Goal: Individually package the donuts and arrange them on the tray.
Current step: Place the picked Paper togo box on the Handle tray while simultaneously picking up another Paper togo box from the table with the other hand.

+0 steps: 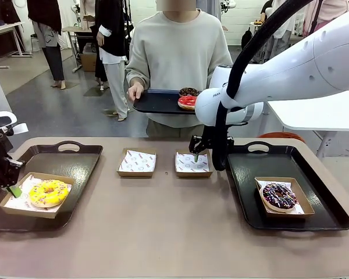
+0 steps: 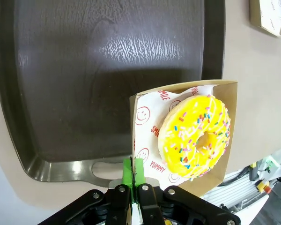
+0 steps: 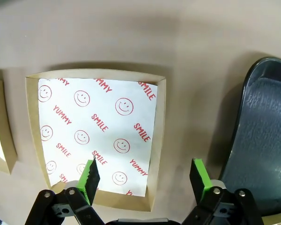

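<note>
Left gripper (image 2: 135,180): jaws pinched tight on the near rim of the brown cardboard box (image 2: 147,136), green pads meeting over its printed paper lining.
Yellow-iced sprinkled ring donut (image 2: 196,136): sits in that box just beyond the jaws, by the corner of the black plastic left tray (image 2: 107,84).
Right gripper (image 3: 145,176): jaws spread wide and empty. One finger is over the empty paper-lined cardboard box (image 3: 96,136), the other outside its rim.
Doing it well: I'd move the yellow donut's box slowly and level, so it settles fully inside the tray.
Purple-brown sprinkled donut (image 1: 278,196): boxed on the black right tray (image 1: 250,197), beside the right jaws.
Far side: a person's hand (image 1: 135,91) holds a dark serving tray (image 1: 154,103) carrying a glossy red-iced donut (image 1: 187,102) and a dark chocolate donut (image 1: 189,92).
Hard to tell: whether the pinched box rests or hangs lifted.
</note>
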`<state>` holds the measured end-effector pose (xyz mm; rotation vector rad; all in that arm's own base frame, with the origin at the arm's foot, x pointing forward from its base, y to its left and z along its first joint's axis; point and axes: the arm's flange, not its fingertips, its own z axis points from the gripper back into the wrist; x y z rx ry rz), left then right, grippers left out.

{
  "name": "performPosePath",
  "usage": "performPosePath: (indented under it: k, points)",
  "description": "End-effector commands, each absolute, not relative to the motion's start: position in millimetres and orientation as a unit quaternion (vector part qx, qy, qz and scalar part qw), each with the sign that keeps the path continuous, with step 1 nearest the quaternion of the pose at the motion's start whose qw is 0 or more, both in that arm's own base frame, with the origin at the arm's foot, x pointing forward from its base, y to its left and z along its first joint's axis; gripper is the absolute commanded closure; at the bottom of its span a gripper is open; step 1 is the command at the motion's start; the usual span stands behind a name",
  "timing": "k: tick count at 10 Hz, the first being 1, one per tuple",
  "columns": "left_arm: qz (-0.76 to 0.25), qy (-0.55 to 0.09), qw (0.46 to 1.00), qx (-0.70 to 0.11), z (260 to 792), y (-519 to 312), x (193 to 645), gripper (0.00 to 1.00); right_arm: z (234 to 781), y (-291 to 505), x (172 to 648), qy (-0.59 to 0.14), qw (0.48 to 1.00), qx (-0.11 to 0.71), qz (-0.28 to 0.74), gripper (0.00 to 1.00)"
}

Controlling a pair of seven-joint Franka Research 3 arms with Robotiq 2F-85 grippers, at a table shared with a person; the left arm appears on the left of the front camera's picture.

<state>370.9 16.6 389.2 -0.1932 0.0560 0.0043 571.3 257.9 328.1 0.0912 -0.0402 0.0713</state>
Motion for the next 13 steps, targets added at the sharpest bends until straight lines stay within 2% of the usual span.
performPosePath:
  k: [1,13]
  points:
    - [0.011,0.023,0.998,-0.055,378,8,373,0.99,325,258,569,-0.036,0.998,0.031,0.030,0.00]
    - [0.034,0.021,0.999,-0.005,356,-17,382,0.99,325,252,565,-0.037,0.998,0.038,0.030,0.00]
